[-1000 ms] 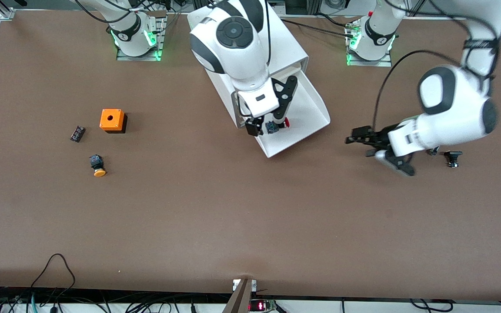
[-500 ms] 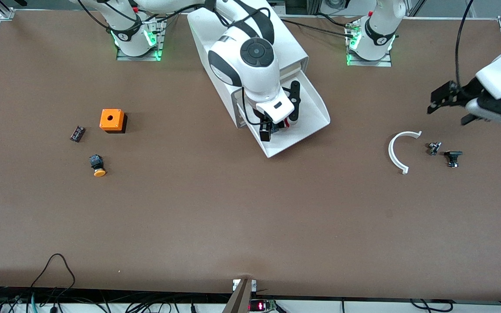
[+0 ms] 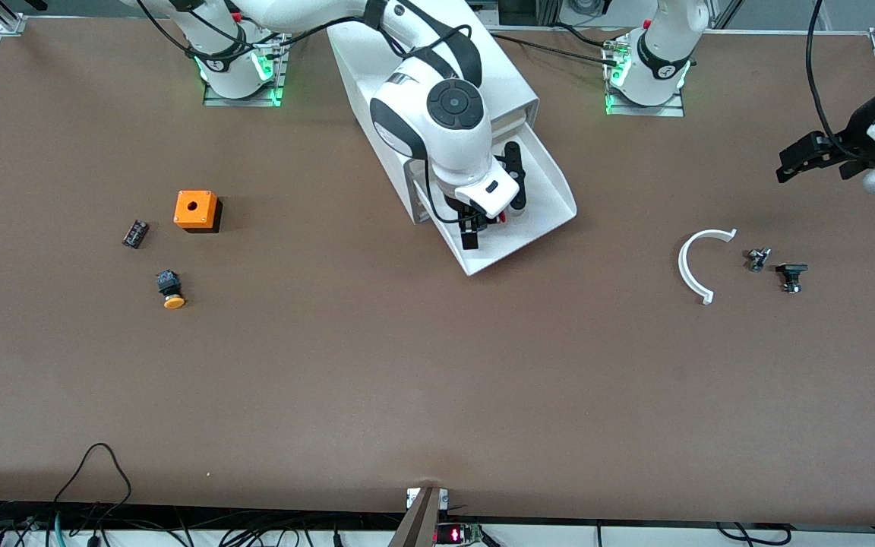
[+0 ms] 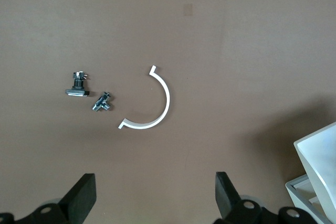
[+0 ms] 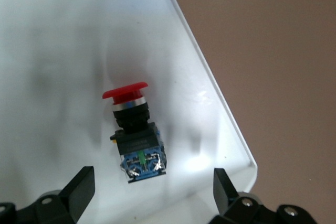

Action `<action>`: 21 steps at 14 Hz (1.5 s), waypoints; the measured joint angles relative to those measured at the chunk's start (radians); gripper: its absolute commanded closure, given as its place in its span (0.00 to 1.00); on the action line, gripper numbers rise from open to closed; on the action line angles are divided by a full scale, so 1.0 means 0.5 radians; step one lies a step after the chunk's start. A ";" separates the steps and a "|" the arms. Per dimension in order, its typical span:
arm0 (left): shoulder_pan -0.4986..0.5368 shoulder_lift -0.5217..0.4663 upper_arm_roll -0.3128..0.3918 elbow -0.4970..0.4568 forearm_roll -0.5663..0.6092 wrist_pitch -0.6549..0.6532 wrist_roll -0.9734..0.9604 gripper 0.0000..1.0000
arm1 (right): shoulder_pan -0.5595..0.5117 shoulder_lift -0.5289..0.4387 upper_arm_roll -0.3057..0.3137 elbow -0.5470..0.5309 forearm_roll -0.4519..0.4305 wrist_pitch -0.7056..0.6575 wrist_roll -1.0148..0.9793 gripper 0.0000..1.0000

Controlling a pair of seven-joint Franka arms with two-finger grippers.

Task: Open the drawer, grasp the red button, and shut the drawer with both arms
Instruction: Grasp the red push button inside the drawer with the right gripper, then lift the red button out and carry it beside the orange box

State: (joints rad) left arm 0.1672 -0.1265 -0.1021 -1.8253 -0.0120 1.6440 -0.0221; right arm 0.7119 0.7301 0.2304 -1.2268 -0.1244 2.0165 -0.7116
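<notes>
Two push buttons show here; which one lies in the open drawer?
The red-capped button, lying on its side in the drawer beneath the open right gripper. The orange-yellow-capped button lies on the table, toward the right arm's end.

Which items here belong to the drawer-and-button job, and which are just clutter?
Job: open drawer; red button in it; right gripper open over it; left gripper open, waiting.
Clutter: orange box; yellow button; white arc.
</notes>
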 measured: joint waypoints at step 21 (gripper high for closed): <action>-0.032 0.152 -0.005 0.022 -0.001 0.014 -0.070 0.00 | 0.101 -0.010 -0.079 0.109 -0.185 0.021 0.058 0.83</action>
State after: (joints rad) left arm 0.1514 -0.0507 -0.1049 -1.8141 -0.0127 1.6508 -0.0573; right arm 0.7624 0.7253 0.1909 -1.1721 -0.2169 2.0269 -0.6824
